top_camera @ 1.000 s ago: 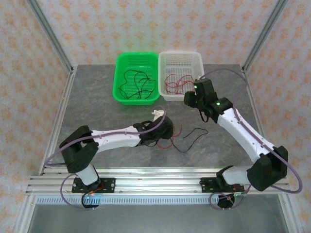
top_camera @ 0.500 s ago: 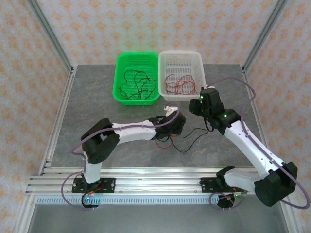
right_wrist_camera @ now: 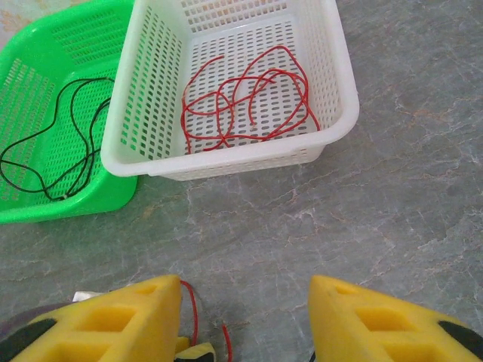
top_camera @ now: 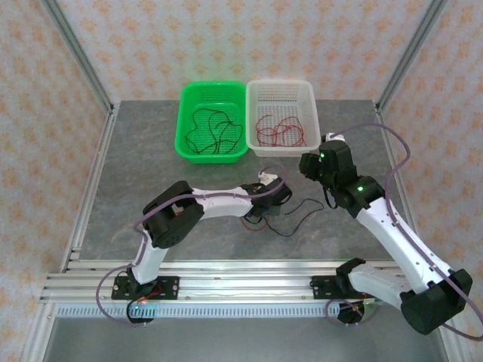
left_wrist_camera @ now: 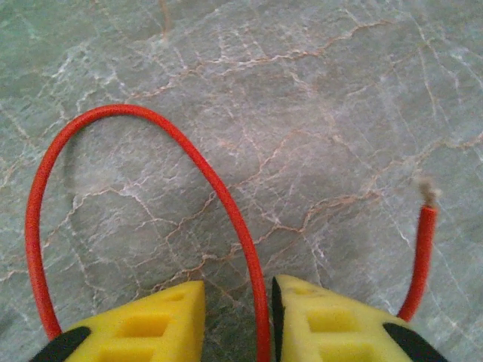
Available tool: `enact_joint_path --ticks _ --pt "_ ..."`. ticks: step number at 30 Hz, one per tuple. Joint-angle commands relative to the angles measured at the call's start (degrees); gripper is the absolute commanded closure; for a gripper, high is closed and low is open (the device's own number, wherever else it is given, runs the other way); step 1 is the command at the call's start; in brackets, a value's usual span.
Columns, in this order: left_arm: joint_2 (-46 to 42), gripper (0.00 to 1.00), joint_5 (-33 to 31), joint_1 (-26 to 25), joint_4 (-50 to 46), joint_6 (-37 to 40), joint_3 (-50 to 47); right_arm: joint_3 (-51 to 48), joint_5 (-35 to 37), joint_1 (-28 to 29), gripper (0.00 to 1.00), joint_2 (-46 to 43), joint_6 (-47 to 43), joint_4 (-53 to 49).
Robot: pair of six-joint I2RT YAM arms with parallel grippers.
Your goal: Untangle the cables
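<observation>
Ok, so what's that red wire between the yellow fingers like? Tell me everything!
The red wire is thin and smooth, and it looks plastic-coated. It lies on the grey marbled table, bent into a tall arch. One leg of the arch runs between the left tool's yellow pads, close against one pad with a gap to the other. A cut end, likely the same wire, pokes out beside the tool with a frayed, bare tip.

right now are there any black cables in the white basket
No, the white basket holds red cables; the black ones lie in the green basket.
</observation>
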Motion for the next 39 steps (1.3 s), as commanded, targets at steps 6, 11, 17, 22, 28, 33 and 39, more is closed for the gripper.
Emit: enact_joint_path --ticks 6,11,17,22,28,33,39 --pt "-2.9 1.0 -3.6 -0.5 -0.1 0.0 -0.2 -0.1 1.9 -0.2 0.53 -1.6 0.8 -1.9" --pt "-7.9 1.0 -4.1 -0.9 0.4 0.8 -0.5 -1.3 0.3 -0.3 0.53 -1.7 1.6 -0.8" --pt "-15.1 1.0 -4.7 -1.5 -0.4 2.2 0.7 -3.6 -2.6 -0.3 0.53 -1.5 3.1 1.8" --pt "-18.6 1.0 -5.6 -1.6 -2.2 3.0 1.5 -4.5 -4.5 -0.8 0.53 -0.9 4.3 3.1" --pt "-21.7 1.0 -5.9 -1.5 -4.1 4.9 4.0 -7.4 -8.7 -1.1 0.53 -1.0 6.1 6.0" --pt "-22.1 1.0 -7.9 -1.5 -7.1 6.6 7.9 -8.9 -8.8 -1.2 0.53 -1.7 7.1 6.2" --pt "-19.3 1.0 -11.6 -0.8 -12.4 11.3 17.3 -9.9 -7.7 -1.5 0.53 -3.7 7.8 5.2"
